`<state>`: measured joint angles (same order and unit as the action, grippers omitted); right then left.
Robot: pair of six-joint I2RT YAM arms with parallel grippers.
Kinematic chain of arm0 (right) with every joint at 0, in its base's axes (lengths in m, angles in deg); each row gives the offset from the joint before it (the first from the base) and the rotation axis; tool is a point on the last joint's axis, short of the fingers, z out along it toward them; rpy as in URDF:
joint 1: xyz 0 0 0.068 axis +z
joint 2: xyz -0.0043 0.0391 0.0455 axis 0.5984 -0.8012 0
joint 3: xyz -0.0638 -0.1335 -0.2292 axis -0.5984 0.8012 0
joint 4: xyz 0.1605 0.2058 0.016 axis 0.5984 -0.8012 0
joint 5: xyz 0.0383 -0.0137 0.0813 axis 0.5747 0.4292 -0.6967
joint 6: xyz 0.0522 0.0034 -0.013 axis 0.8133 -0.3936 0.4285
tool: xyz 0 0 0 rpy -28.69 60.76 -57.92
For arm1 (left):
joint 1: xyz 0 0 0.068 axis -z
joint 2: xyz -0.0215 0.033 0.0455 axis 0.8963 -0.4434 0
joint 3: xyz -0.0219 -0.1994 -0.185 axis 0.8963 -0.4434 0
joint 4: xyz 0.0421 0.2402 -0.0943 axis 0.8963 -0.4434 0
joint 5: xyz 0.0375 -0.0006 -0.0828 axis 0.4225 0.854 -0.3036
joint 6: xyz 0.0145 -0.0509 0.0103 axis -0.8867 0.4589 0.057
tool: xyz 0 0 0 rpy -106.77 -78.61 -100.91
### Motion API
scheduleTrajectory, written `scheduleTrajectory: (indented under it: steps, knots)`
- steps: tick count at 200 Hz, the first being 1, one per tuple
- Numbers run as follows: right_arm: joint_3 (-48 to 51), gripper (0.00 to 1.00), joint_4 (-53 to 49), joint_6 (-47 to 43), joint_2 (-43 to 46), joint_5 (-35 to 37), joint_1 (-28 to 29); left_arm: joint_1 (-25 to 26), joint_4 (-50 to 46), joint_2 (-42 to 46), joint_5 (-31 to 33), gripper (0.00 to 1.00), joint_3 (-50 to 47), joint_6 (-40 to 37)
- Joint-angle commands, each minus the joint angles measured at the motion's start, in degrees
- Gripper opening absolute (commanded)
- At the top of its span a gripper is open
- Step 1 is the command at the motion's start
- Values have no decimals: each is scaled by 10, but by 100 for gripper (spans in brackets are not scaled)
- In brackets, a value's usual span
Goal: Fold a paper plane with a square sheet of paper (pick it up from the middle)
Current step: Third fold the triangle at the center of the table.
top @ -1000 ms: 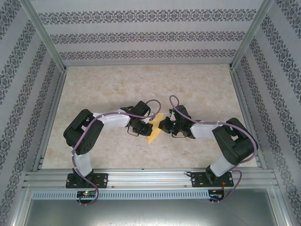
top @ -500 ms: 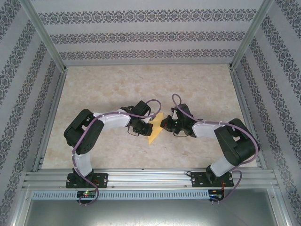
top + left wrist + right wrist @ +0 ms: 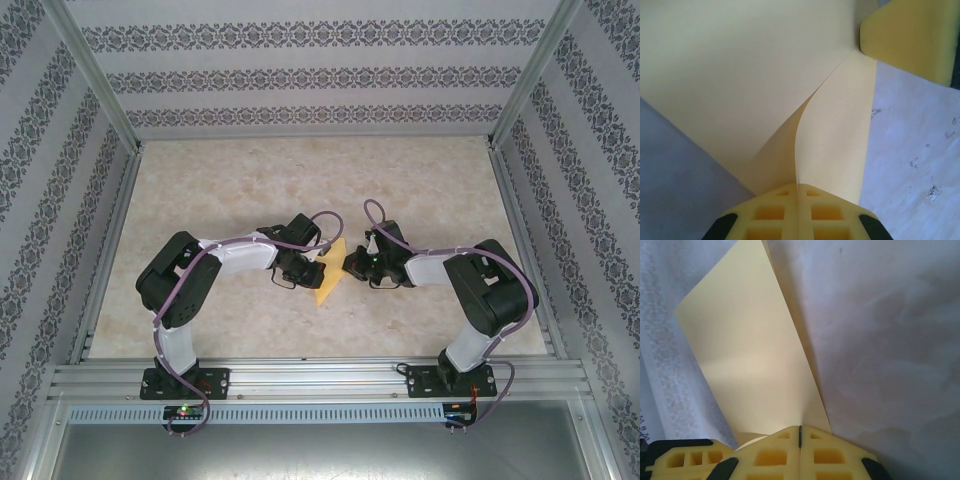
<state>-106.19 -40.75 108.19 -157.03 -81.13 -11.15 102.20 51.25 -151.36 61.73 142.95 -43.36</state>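
Note:
The yellow sheet of paper [image 3: 328,272], folded to a pointed wedge, lies between both grippers on the table's middle. My left gripper [image 3: 317,267] holds its left side, my right gripper [image 3: 350,264] presses on its right side. In the left wrist view the left gripper [image 3: 798,186] is shut on a curling edge of the paper [image 3: 750,75], and one of the right gripper's yellow fingers [image 3: 910,35] presses on the fold at the far edge. In the right wrist view the right gripper [image 3: 800,429] is shut and presses on the paper [image 3: 750,355], which stretches away as a long panel with a crease.
The marbled tabletop [image 3: 300,180] spreads behind the grippers. Patterned walls and aluminium posts [image 3: 95,80] enclose it on three sides. A metal rail [image 3: 320,375] runs along the near edge by the arm bases.
The right arm's elbow has swung left and inward, and its gripper has shifted slightly right. The left arm and the paper have hardly moved. Both grippers stay shut.

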Motion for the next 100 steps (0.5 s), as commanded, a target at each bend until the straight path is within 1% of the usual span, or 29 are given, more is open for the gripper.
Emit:
scheduleTrajectory:
  steps: [1,19,31,59,83,100]
  knots:
    - [-1,0,-27,-7,21,-1,-4,0,-34,-20,17,0,0,-14]
    - [-11,0,-40,-15,47,-2,-7,0,-34,-20,18,0,0,-14]
    - [-17,0,-36,-16,48,-10,-11,0,-35,-20,18,0,1,-14]
    - [-20,0,-21,-13,21,-16,-12,0,-35,-20,18,0,1,-14]
    - [-8,0,-25,-12,-4,8,-13,0,-35,-19,18,0,1,-14]
    - [2,0,-18,-10,-23,11,-14,0,-35,-19,18,0,2,-15]
